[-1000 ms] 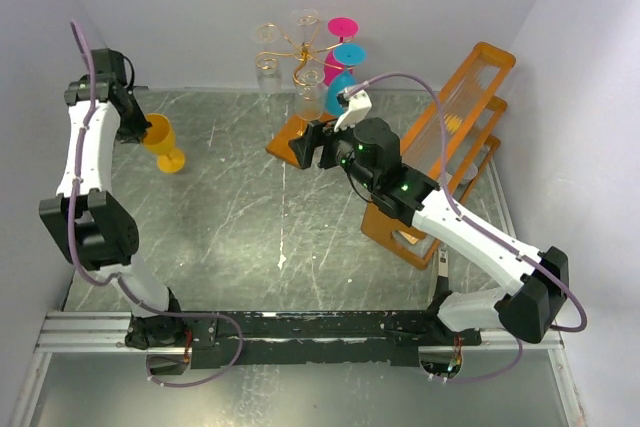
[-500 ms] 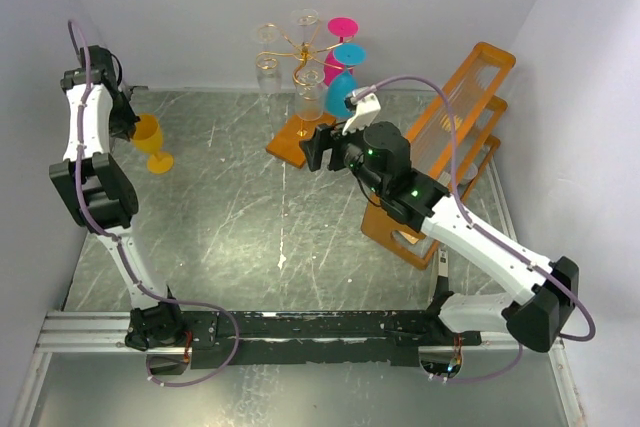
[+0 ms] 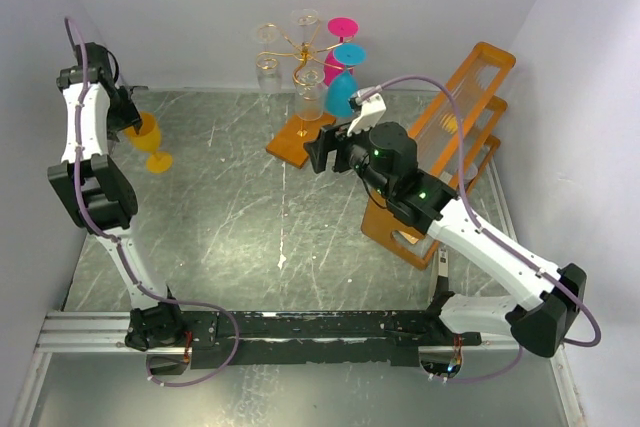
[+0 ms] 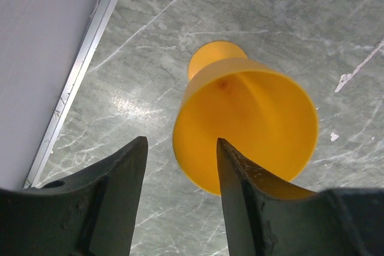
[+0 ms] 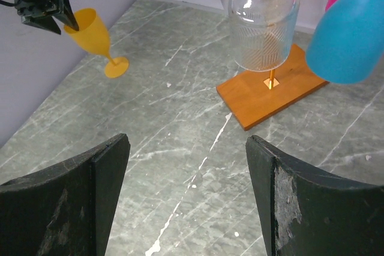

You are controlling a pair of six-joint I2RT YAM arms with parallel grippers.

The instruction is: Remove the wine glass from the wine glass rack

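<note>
The wine glass (image 3: 148,137), a yellow one, is already off the wine glass rack (image 3: 288,144). It stands on the tabletop (image 3: 250,227) well to the rack's left, near the side wall (image 4: 36,58). It looks a little tilted in the right wrist view, and I cannot tell whether its foot sits flat.

The left jaws are partly open with the bowl's near wall between them. One finger (image 4: 108,202) has tabletop showing between itself and the bowl. The other covers the rim, so contact there cannot be told; no pinch shows.

The step in hand reads as letting go. The jaws should widen fully and then lift straight off the rim, since a sideways drag could tip so narrow-footed a glass. Room is tight on the side away from the rack, where the wall is close. Toward the rack the tabletop lies open.

The right jaws gape wide and empty just in front of the rack, facing a clear glass (image 5: 264,25) that hangs bowl-down beside a blue one (image 5: 351,40).
</note>
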